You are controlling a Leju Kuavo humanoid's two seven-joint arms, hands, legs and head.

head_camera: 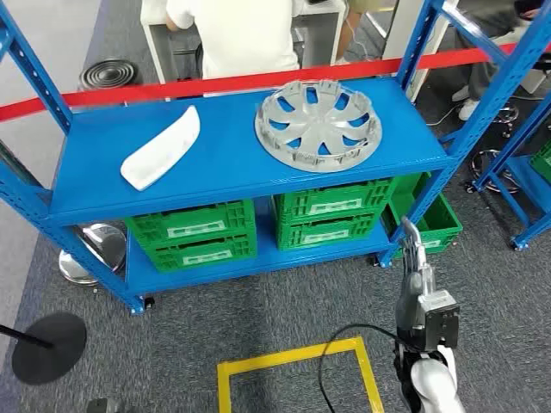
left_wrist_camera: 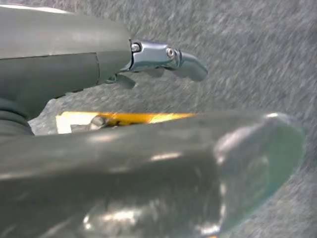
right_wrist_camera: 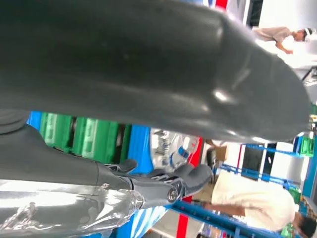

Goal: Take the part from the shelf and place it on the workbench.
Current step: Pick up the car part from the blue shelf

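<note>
The silver hubcap [head_camera: 318, 126] lies flat near the shelf's [head_camera: 91, 185] right end while the right hand [head_camera: 416, 275], fingers spread and empty, hangs below, so a low reach may strike the shelf edge.

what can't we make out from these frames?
- Workbench: cannot tell where it stands.
- Left hand: left wrist view; the blurred thumb in front hides most fingers.
- Right hand: head view, small; right wrist view, thumb covers much.
- Green crates: head view, contents hidden by the shelf top.
</note>
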